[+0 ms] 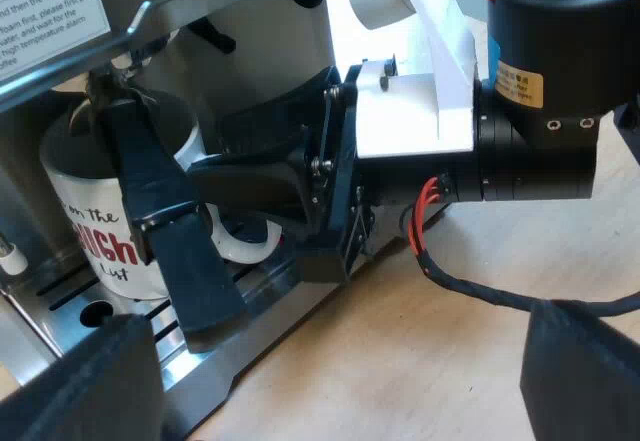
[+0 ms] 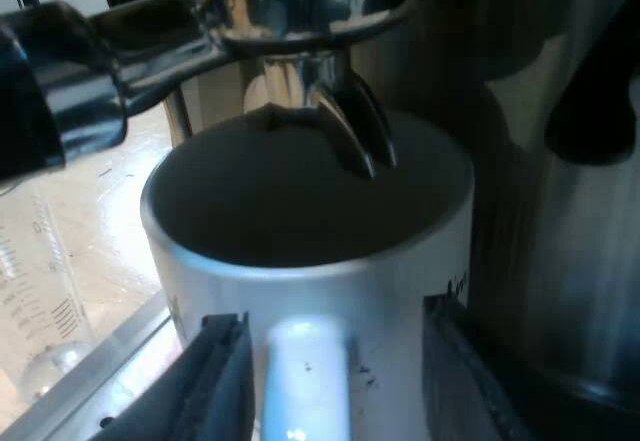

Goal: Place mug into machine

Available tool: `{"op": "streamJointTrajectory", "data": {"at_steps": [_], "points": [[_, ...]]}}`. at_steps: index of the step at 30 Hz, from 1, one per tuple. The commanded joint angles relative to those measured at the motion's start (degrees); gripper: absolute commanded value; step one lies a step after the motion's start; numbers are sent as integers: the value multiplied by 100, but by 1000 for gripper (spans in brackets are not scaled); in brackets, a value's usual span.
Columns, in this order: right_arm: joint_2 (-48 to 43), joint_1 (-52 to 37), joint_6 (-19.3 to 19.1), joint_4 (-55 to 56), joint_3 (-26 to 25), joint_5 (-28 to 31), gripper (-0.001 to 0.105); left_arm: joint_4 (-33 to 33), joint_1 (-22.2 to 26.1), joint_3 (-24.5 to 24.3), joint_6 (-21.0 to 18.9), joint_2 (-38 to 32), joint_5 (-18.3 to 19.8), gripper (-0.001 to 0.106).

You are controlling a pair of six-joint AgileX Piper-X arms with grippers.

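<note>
Left wrist view: the mug (image 1: 95,221) stands on the machine's (image 1: 250,51) drip tray (image 1: 100,306), with the right tool (image 1: 215,216) at its handle side. The left tool (image 1: 335,386) hangs over the tabletop (image 1: 450,361), spread wide and empty.

Right wrist view: call the rim nearest this tool six o'clock. The handle (image 2: 305,381) sits at six between fingers (image 2: 225,371) parted clear of it, gripping nothing. The spouts (image 2: 350,131) hang over twelve. This view settles the spout alignment; the left view gives the footing.

Placing looks done. Next, I'd judge, comes a straight retreat without clipping the handle.
</note>
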Motion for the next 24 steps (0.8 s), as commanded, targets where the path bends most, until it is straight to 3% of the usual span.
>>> {"op": "streamJointTrajectory", "data": {"at_steps": [1, 10, 12, 18, 24], "points": [[-63, 2, 127, -88, -22, 1, 42, -108, -35, -51, -11, -24, -68, 79], [-350, 16, 128, -85, 252, 231, 41, -108, -35, -51, -11, -24, -68, 79], [-702, 16, 128, -85, 663, 347, 41, -108, -35, -51, -11, -24, -68, 79], [-1230, 217, 58, -55, 1005, 399, 41, -108, -35, -51, -11, -24, -68, 79], [-1647, 456, 61, 528, 1038, 399, 41, -108, -35, -51, -11, -24, -68, 79]]}}
